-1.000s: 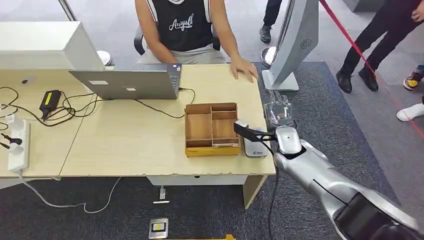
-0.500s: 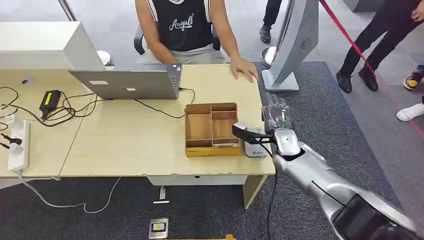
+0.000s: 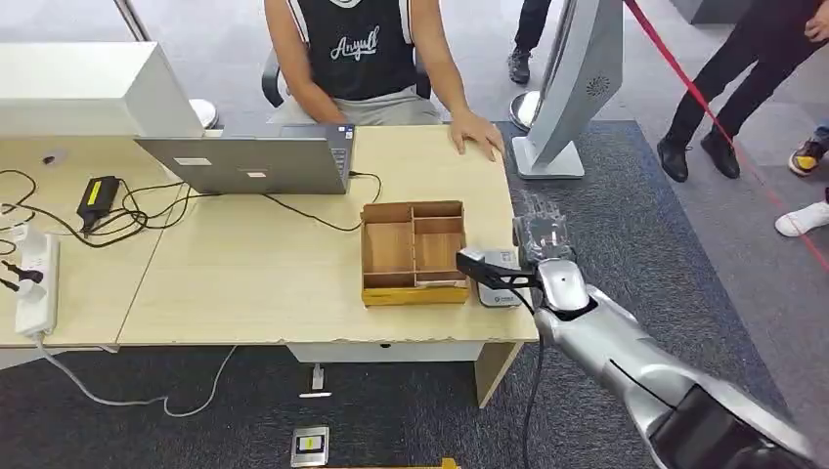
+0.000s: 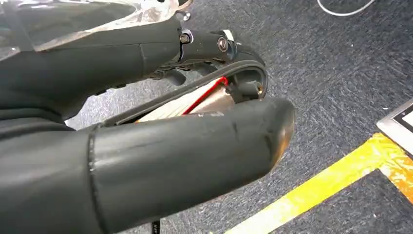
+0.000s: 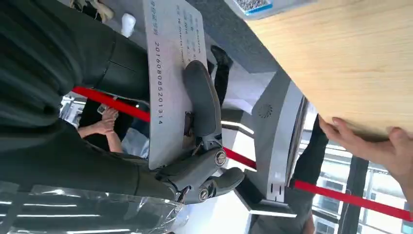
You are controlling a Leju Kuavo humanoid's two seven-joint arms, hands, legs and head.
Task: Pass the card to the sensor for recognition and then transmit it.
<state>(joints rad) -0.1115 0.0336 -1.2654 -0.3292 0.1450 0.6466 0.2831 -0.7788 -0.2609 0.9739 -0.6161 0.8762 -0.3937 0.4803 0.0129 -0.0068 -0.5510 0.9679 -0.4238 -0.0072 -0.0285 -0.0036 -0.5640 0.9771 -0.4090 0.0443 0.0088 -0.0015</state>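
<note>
My right hand hovers past the desk's right edge, just right of the grey card sensor at the desk's near right corner. In the right wrist view it pinches a white card printed with numbers, a dark finger pressed on its face. In the head view the hand hides the card. My left hand hangs above the carpet and holds nothing, its fingers lying loosely along the thumb.
A wooden compartment tray sits left of the sensor on the desk. A laptop, cables and a power strip lie further left. A seated person rests a hand on the far desk edge. A white kiosk stands beyond; people stand behind red tape.
My right hand with the card has sunk slightly lower at the desk's right edge, beside the sensor. Everything else is still.
</note>
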